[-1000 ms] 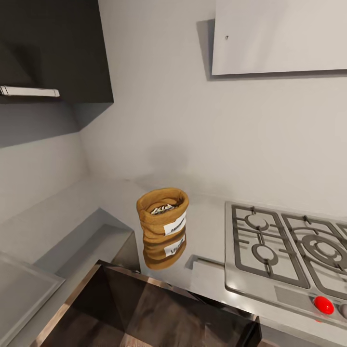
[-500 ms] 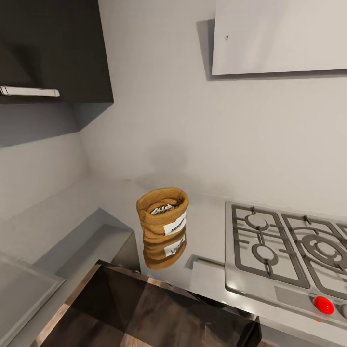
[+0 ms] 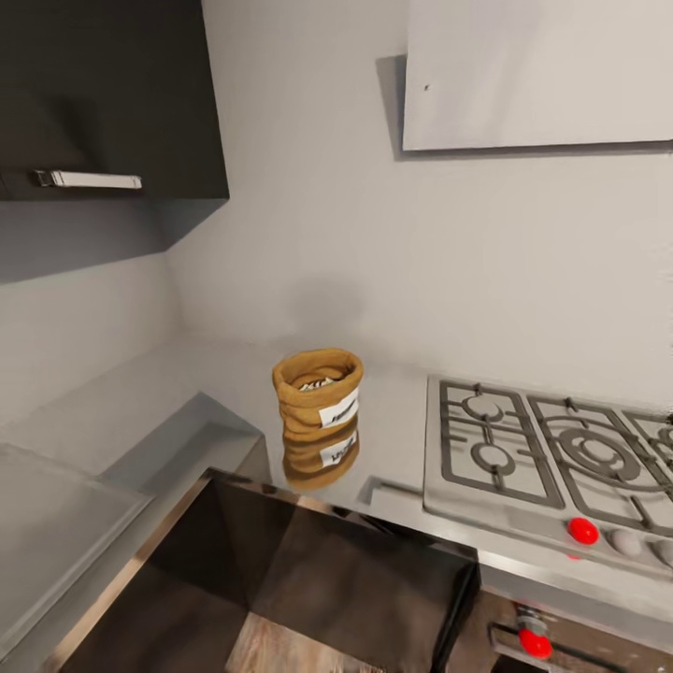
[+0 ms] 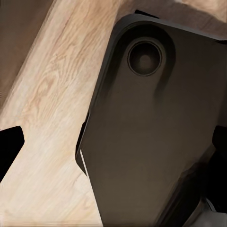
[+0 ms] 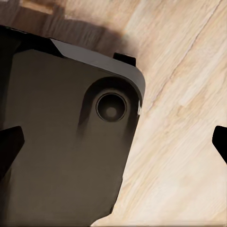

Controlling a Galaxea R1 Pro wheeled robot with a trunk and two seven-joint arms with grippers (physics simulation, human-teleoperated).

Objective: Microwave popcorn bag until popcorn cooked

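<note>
The popcorn bag [image 3: 318,393] looks like coarse woven cloth, tan-brown and matt, with a thick rolled rim and a smooth white paper-like label [image 3: 338,412]. It stands on the bench [image 3: 187,393], a grey slab so glossy that it mirrors the bag. Toward the bench's right end, the hob [image 3: 551,463] looks like brushed steel with matt grey grates and a shiny red knob [image 3: 583,531]. The wall [image 3: 355,243] is matt pale grey. In the wrist views the floor [image 4: 42,118] is pale wood with visible grain, beside a smooth dark matt base plate [image 4: 156,142].
</note>
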